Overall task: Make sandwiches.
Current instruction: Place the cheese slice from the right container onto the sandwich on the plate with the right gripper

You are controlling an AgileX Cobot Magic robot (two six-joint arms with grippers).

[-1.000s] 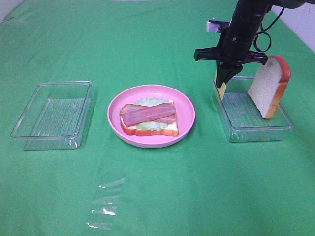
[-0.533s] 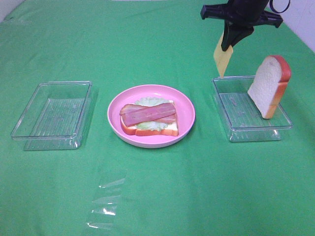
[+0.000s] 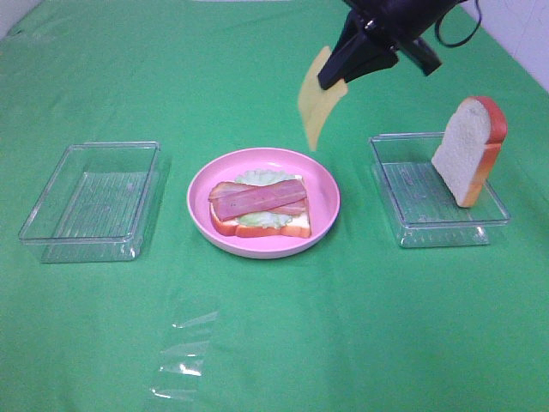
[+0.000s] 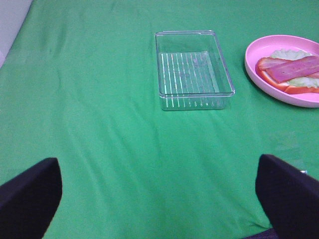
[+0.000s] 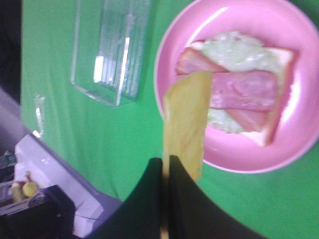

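Cheese step: right pincer (image 3: 334, 79) clamps the cheese slice (image 3: 312, 110) by the plate (image 3: 326, 184). Left pincer (image 4: 159, 199) idle, gaping wide. Next: lay it flat on the bacon (image 3: 257, 196).

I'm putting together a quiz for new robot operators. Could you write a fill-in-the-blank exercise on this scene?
The right gripper is shut on a yellow slice of ____.
The open sandwich lies on a round ____ plate.
The sandwich's top layer is strips of ____.
A bread slice leans in the clear tray on the high view's ____ side.
Missing: cheese; pink; bacon; right.
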